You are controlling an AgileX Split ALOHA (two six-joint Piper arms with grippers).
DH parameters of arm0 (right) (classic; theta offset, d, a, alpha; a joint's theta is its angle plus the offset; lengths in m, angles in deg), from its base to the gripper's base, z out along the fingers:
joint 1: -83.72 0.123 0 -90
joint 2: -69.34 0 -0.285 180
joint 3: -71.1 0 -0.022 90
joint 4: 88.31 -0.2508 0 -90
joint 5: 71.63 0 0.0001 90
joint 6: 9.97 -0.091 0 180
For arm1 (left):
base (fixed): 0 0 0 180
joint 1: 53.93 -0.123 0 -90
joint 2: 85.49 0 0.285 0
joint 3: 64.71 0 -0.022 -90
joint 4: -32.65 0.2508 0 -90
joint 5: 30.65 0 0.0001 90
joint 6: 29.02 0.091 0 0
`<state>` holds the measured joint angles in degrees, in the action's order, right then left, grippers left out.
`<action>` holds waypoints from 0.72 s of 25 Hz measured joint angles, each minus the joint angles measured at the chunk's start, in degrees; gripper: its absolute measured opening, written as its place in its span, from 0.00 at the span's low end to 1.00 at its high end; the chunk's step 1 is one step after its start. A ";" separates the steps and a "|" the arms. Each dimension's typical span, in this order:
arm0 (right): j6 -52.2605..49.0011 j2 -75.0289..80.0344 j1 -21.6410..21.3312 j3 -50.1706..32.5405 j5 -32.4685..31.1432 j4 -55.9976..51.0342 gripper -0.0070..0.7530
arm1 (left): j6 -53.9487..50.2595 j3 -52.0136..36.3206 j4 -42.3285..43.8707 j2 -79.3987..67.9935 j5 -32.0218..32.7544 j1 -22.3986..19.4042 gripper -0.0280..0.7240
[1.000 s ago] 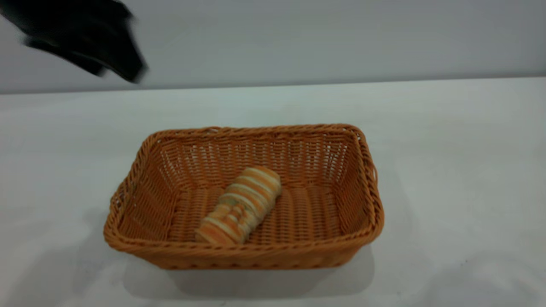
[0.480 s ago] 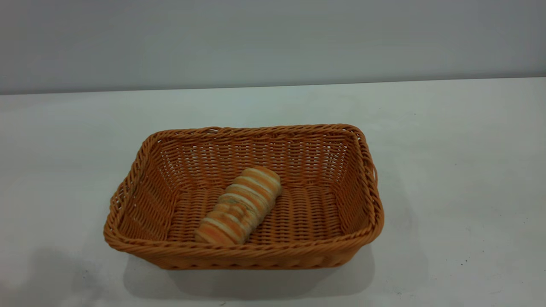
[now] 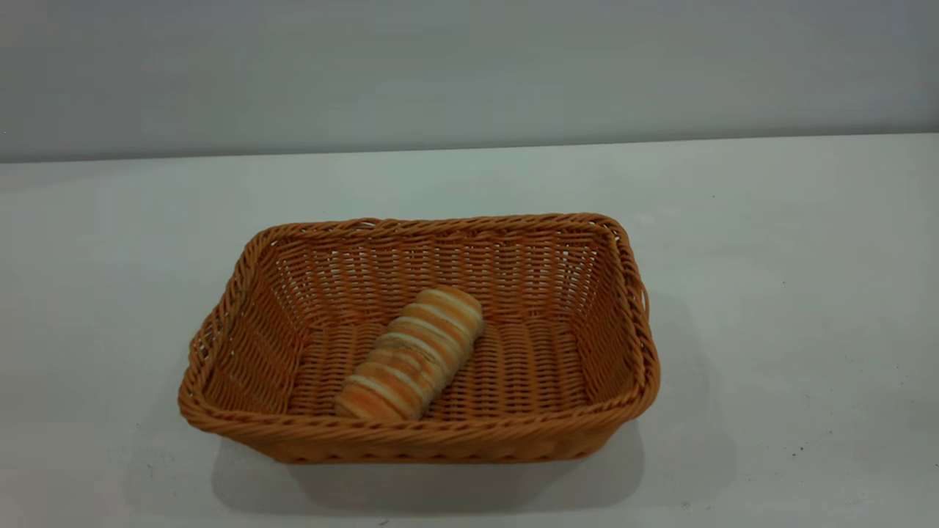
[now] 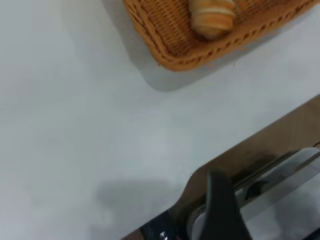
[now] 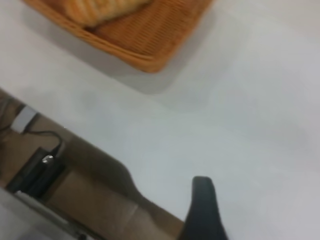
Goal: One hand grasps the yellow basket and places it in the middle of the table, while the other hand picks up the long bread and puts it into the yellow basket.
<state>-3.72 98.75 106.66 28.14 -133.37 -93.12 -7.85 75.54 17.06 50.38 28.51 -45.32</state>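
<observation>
I can't tell either gripper's state; the long bread [image 3: 411, 356], soft and light, lies in the stiff yellow basket [image 3: 411, 440], well away from both.

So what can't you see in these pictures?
- Both arms: outside the exterior view's edges.
- Left gripper: only one dark finger shows in its wrist view, so open or shut is unknown.
- Right gripper: same, cut off by the edge.
- Long bread and yellow basket: cropped in both wrist views.
</observation>
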 joint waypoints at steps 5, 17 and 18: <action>-3.35 -4.01 0.00 -4.92 -0.36 2.83 0.78 | -1.00 -4.24 0.00 11.54 1.42 0.00 0.76; -3.85 -13.74 0.00 -6.76 -1.69 3.42 0.68 | -1.91 -6.74 0.00 23.46 3.43 0.00 0.76; -3.85 -14.31 0.00 -6.76 -1.84 3.42 0.67 | -2.25 -6.87 0.00 23.53 4.02 0.00 0.76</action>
<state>-7.57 84.44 106.66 21.38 -135.20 -89.70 -10.11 68.67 17.06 73.90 32.53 -45.32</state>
